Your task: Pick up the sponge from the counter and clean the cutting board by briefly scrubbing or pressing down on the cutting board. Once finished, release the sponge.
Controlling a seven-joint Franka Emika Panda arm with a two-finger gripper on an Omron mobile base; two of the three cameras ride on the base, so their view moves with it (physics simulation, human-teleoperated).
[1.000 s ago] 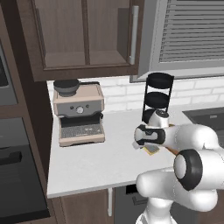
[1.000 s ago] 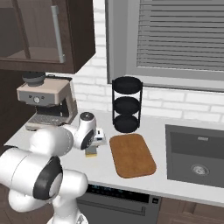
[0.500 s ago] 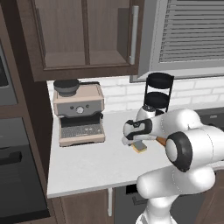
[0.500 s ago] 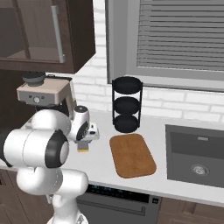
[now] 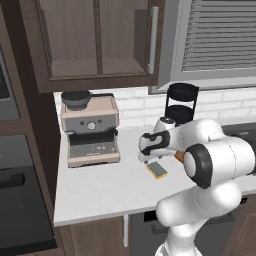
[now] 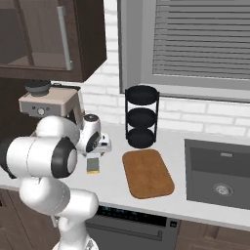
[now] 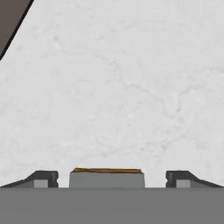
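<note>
The sponge, grey-green over yellow, lies flat on the white counter. My gripper hangs just above it and points down. In the hand view the sponge sits between the two fingertips, with a gap on each side. The gripper is open. The reddish-brown cutting board lies to the sponge's right, in front of the rack. In the left base view my arm hides all but a sliver of the cutting board.
A coffee machine stands at the back left of the counter. A black tiered rack is against the brick wall. A sink is set in at the right. Dark cabinets hang overhead.
The hand has shifted slightly left across the counter, away from the board side, and still sits over the sponge. The sponge has shifted left too, and the board has stayed put.
</note>
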